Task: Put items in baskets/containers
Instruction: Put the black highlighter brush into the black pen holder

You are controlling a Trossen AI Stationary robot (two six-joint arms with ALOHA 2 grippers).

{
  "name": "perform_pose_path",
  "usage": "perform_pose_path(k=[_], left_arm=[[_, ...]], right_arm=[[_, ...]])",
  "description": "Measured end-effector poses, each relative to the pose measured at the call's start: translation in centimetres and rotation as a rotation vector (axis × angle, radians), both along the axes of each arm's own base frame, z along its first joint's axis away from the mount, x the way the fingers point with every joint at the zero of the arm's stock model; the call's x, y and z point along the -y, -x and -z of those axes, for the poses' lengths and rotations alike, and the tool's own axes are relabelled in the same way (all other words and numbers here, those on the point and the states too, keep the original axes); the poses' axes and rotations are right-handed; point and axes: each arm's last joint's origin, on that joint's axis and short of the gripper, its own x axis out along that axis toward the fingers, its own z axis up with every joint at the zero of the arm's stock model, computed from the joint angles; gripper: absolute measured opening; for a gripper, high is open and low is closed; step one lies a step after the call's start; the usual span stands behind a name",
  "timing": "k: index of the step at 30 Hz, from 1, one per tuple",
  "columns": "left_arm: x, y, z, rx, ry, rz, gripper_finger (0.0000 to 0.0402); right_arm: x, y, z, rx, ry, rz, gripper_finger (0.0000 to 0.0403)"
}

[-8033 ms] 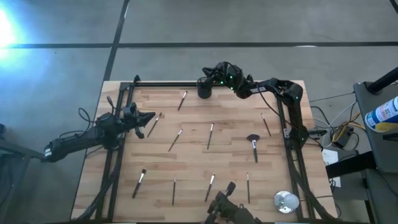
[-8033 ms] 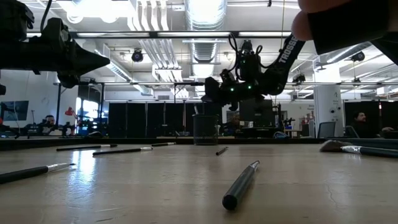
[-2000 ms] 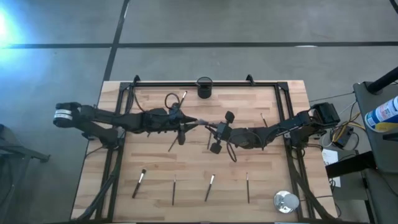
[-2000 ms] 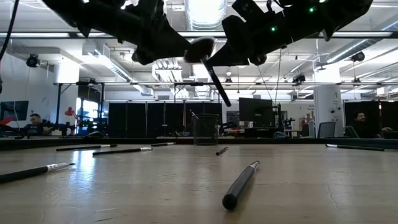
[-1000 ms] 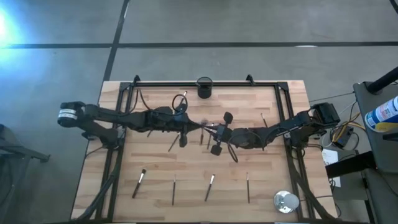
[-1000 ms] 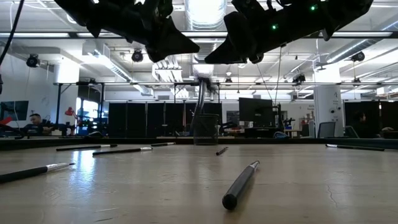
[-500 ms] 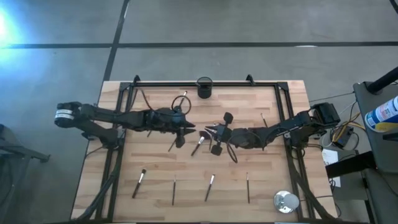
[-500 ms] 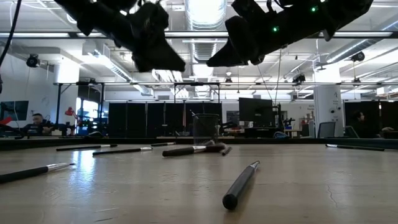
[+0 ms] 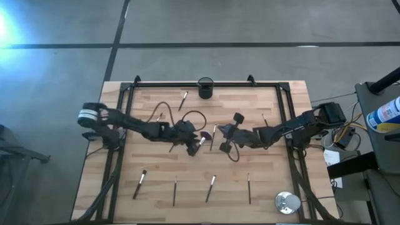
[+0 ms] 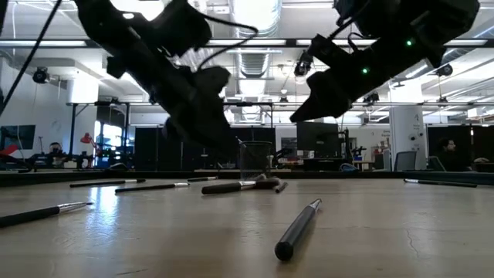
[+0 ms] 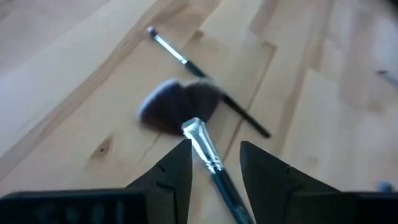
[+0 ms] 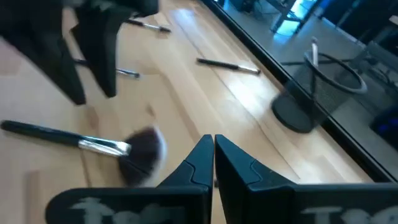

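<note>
At mid-bench, the fan brush (image 9: 200, 142) now lies flat on the wood, its wide head beside a thinner brush (image 9: 212, 137). Two seconds ago it hung in the air between your two hands; half a second ago it was already down. You lost it in the pass, so it counts as undelivered and needs a fresh pick.

The left hand (image 9: 192, 147) has come down over the fallen brush. The left wrist view shows its fingers (image 11: 175, 176) parted, one on each side of the brush's silver ferrule (image 11: 200, 142), gripping nothing. I judge that a re-grasp is being set up.

The right hand (image 9: 227, 132) has drawn back towards its own side and hangs above the bench. Its fingertips (image 12: 200, 157) are pressed together and empty.

The black cup (image 9: 205, 88) stands at the far edge of the bench, well apart from both hands. Other brushes remain scattered: four along the near side, such as the one at (image 9: 140, 184), and a few towards the far side.

View differences:
- The right wrist view shows the cup (image 12: 310, 93) as a mesh holder with at least one brush (image 12: 314, 52) standing in it; the high view does not resolve this.
- The low view shows the fan brush (image 10: 239, 185) resting on the surface in front of the cup, and the left hand close above it.
- Only the high view gives the full spread of what is left.
</note>
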Motion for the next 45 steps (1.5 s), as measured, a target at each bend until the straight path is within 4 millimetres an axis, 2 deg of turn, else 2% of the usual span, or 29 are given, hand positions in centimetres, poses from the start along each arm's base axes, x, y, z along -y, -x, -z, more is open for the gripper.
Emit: perform_pose_path(k=[4, 11, 18, 26, 32, 35, 38, 40, 45], left_arm=[[0.0, -1.9, 0.7, -0.029, -0.007, -0.023, 0.0126], [-0.1, -4.9, 1.7, -0.203, -0.085, -0.085, 0.0126], [-0.2, -6.2, 2.7, -0.255, -0.097, -0.094, 0.0126], [-1.0, -5.6, 3.9, -0.32, -0.055, -0.085, 0.012], [-1.0, -4.4, 5.2, -0.42, -0.059, -0.044, 0.0061], [-0.9, -3.9, 5.3, -0.444, -0.072, -0.018, 0.0053], [-0.9, -3.7, 4.4, -0.422, -0.086, 0.001, 0.0051], [-0.9, -3.5, 3.4, -0.394, -0.091, 0.01, 0.003], [-1.0, -1.9, 1.0, -0.346, -0.114, 0.015, 0.0014]], right_arm=[[0.6, 2.1, -0.6, 0.053, -0.025, 0.025, 0.0009], [1.1, 5.7, -1.2, 0.164, -0.047, 0.078, 0.0008], [1.3, 7.8, -1.1, 0.276, -0.064, 0.075, 0.0008], [1.4, 8.4, -1.0, 0.292, -0.066, 0.08, 0.0008], [1.4, 8.1, -1.2, 0.287, -0.062, 0.077, 0.0008], [1.4, 7.9, -1.1, 0.28, -0.06, 0.077, 0.0008], [1.4, 8.0, -1.1, 0.281, -0.061, 0.077, 0.0008], [1.4, 8.0, -1.1, 0.28, -0.06, 0.077, 0.0008], [1.4, 8.0, -1.1, 0.278, -0.06, 0.077, 0.0008]])
